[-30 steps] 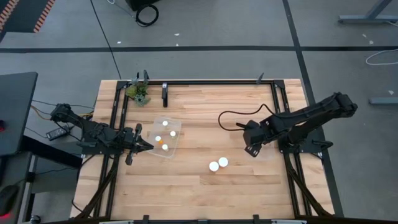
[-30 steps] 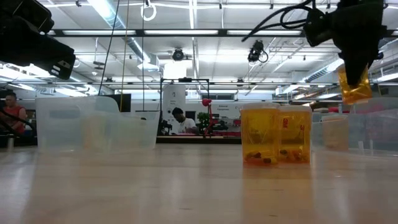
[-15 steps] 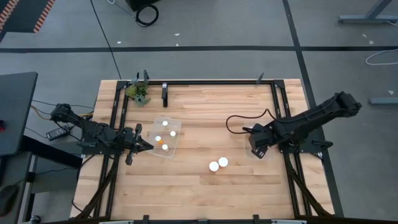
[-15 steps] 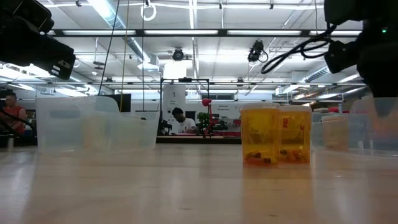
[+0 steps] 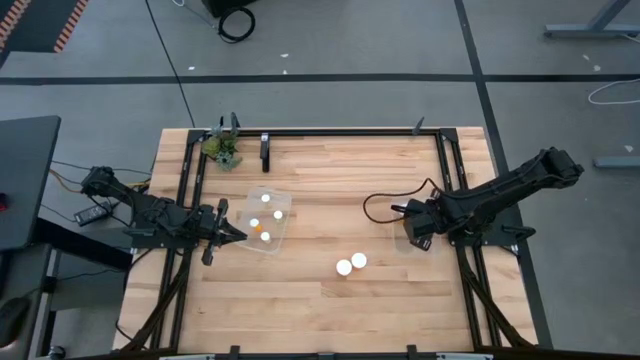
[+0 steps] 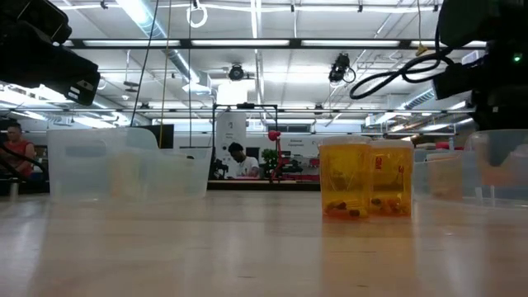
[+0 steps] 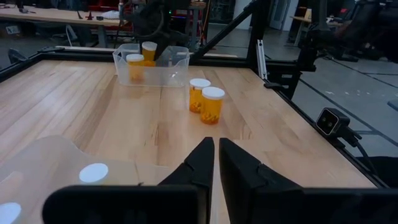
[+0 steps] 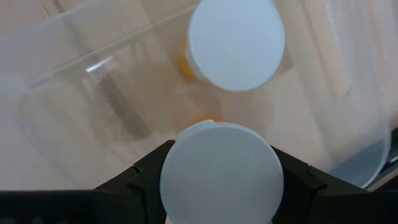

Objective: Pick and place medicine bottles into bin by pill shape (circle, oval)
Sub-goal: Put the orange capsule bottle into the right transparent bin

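Note:
My right gripper (image 5: pixel 415 233) is low over the clear right bin (image 5: pixel 403 247) and shut on a white-capped amber medicine bottle (image 8: pixel 221 172). A second bottle (image 8: pixel 236 43) stands in that bin beside it. Two more bottles (image 5: pixel 351 264) stand together on the table's middle; they also show in the low view (image 6: pixel 366 178). The clear left bin (image 5: pixel 283 233) holds several bottles (image 5: pixel 265 200). My left gripper (image 7: pixel 216 163) is shut and empty, just left of that bin. My right gripper pinches the bottle between its two fingers (image 8: pixel 144 169), at or just under the white cap (image 8: pixel 186 149), on opposite sides. The fingers come from above, pointing down. The bottle hangs upright inside the bin; whether its base touches the floor, I cannot tell.
A green plant clump (image 5: pixel 222 148) sits at the far left corner. A black frame (image 5: pixel 340 131) runs along the table's far edge and sides. Bare wood lies along the near half of the table (image 5: pixel 300 310).
My right gripper has carried the bottle toward the table's right edge and down into the right bin, the bottle staying upright. My left arm has kept still.

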Controlling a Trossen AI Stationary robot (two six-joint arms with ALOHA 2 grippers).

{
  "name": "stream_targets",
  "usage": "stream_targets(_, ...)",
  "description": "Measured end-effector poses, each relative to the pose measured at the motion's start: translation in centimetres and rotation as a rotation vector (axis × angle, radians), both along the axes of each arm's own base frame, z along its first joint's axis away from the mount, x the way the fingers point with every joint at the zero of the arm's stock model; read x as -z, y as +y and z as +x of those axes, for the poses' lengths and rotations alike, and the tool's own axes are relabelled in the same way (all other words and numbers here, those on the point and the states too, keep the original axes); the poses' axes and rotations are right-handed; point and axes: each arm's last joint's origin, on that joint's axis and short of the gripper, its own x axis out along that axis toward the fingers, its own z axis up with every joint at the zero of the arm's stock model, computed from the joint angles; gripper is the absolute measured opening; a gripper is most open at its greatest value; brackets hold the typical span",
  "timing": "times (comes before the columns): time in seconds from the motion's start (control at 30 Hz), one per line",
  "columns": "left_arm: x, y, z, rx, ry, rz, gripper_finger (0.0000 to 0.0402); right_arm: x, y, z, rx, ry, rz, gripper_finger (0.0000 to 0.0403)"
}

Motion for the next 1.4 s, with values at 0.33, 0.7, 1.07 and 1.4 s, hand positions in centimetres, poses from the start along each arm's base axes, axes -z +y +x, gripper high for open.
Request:
stream_targets(0.33,0.0,0.0,0.0,0.000,0.000,0.000,0.0040,0.0,-0.1,0.1,-0.073,0.003,-0.057,0.0214)
stream_targets(0.7,0.0,0.0,0.0,0.000,0.000,0.000,0.0028,-0.1,-0.1,0.3,-0.043,-0.032,-0.073,0.0214)
stream_targets(1.07,0.0,0.0,0.0,0.000,0.000,0.000,0.0039,1.3,-0.2,0.0,0.053,-0.066,-0.046,0.0214)
stream_targets(1.4,0.0,0.0,0.0,0.000,0.000,0.000,0.0028,2.5,-0.5,-0.9,0.135,-0.050,-0.061,0.0214)
